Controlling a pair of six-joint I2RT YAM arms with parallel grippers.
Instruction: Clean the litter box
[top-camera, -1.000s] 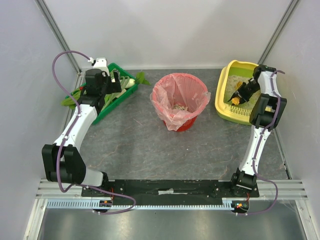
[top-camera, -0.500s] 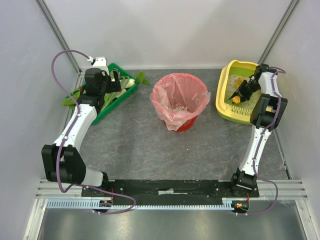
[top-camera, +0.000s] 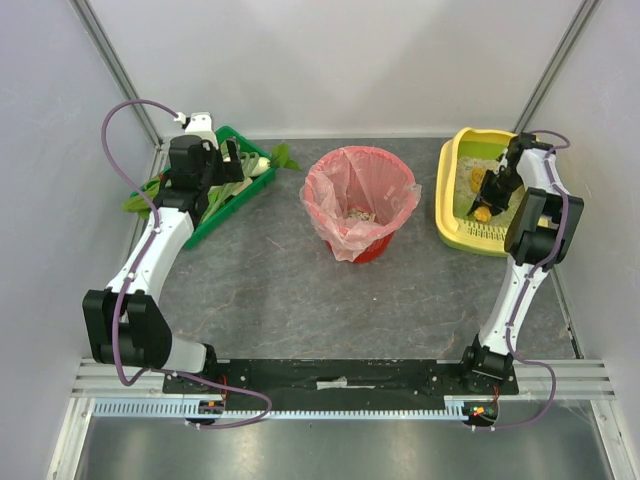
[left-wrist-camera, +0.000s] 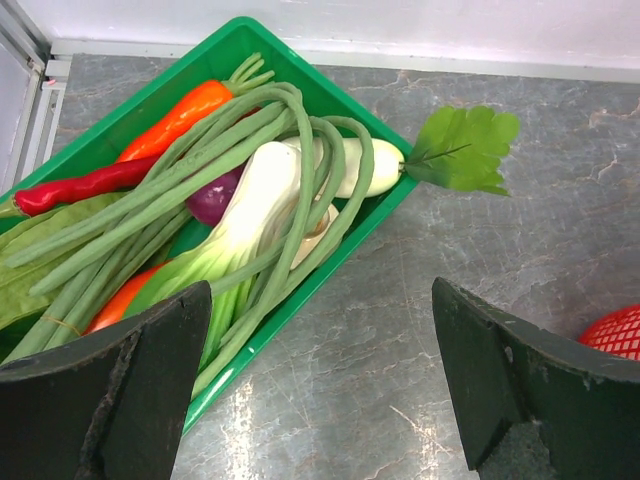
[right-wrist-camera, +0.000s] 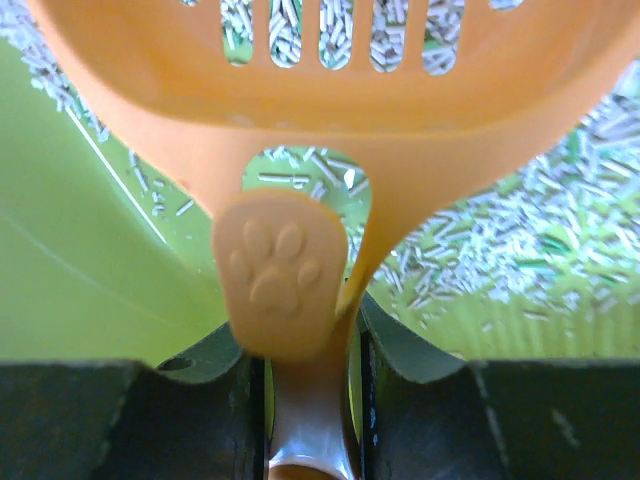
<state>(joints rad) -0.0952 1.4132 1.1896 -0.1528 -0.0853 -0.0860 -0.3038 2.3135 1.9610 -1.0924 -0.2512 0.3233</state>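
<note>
Grey marbled surface (top-camera: 280, 290) fills the floor of a white-walled booth, and the litter box (top-camera: 447, 215) lies in its far right corner, close to the right wall, with its slotted rim (top-camera: 480, 237) at the near end. The right claw (right-wrist-camera: 305, 400) is clamped on the paw-print handle of an orange slotted scoop (right-wrist-camera: 330, 100), which hangs low over the lime-green floor and the pale litter (right-wrist-camera: 500, 240). Whether the scoop carries any waste cannot be told from here.

The step in hand looks like sifting. It would go best with a shallow blade angle, sliding under the grains rather than digging into the plastic. A gentle shake should then let clean litter fall back through the slots. The handle sits narrow between the fingers, so a hard scrape could twist it in the grip.

The yellow walls curve up on every side. The scoop should therefore rise above the rim before any sideways travel, and stay level so nothing spills. On the far and right sides the booth wall is close and leaves little swing. Open surface lies to the left, towards the red basket (top-camera: 375, 252) with its pink bag (top-camera: 330, 190), the likely drop point.

The left claw (left-wrist-camera: 320, 390) hangs spread wide and empty by the green tray (left-wrist-camera: 320, 82) of vegetables, well apart from this work
</note>
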